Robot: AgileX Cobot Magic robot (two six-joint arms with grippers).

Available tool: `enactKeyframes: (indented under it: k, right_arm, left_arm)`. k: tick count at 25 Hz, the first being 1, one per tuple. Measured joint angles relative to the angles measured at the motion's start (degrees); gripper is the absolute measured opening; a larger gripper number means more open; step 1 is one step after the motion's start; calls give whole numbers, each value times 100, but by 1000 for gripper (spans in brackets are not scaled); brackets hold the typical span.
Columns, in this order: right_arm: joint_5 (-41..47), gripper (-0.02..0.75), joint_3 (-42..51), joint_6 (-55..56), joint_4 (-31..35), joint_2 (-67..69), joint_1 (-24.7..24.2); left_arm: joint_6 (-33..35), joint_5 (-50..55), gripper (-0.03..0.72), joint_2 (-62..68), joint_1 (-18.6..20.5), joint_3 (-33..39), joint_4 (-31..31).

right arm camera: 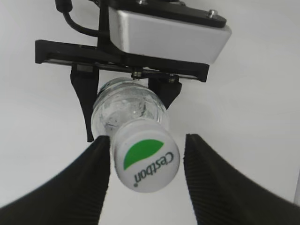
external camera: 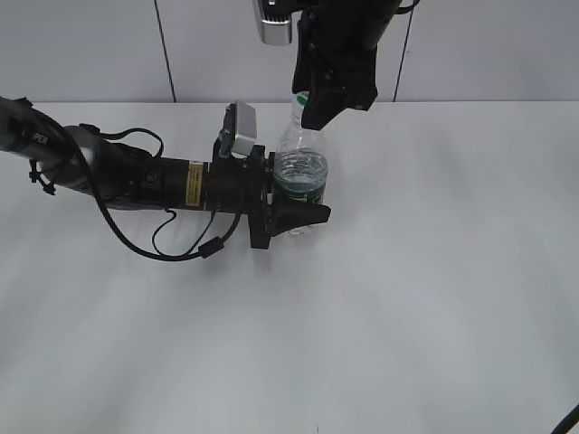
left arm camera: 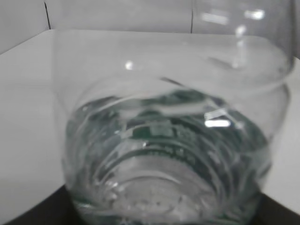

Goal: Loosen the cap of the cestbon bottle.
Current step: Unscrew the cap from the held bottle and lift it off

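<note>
the cap (right arm camera: 146, 160) sat between the right tool's (right arm camera: 146, 180) spread fingers, one finger (right arm camera: 96, 178) touching or nearly so, the other just clear. the cestbon bottle (external camera: 301, 167) stood toward the table's (external camera: 434, 298) far edge, near its middle, clamped low by the left tool (external camera: 294, 213). a good twist would need the right tool centred, then shut squarely before turning. nothing else crowded it; the left wrist camera (external camera: 242, 123) sat just beside.

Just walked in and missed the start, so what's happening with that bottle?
The left gripper is clamped on the body of the cestbon bottle, holding it upright on the white table. The right gripper is over the top, its fingers either side of the cap; one touches it, but the gripper isn't shut on it.
</note>
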Motion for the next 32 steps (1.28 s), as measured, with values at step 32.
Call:
enactKeyframes:
  k: [32]
  right_arm:
    - [0,524,-71,3672,253,-262,0]
  left_arm:
    - [0,-45,410,282,5,0,65]
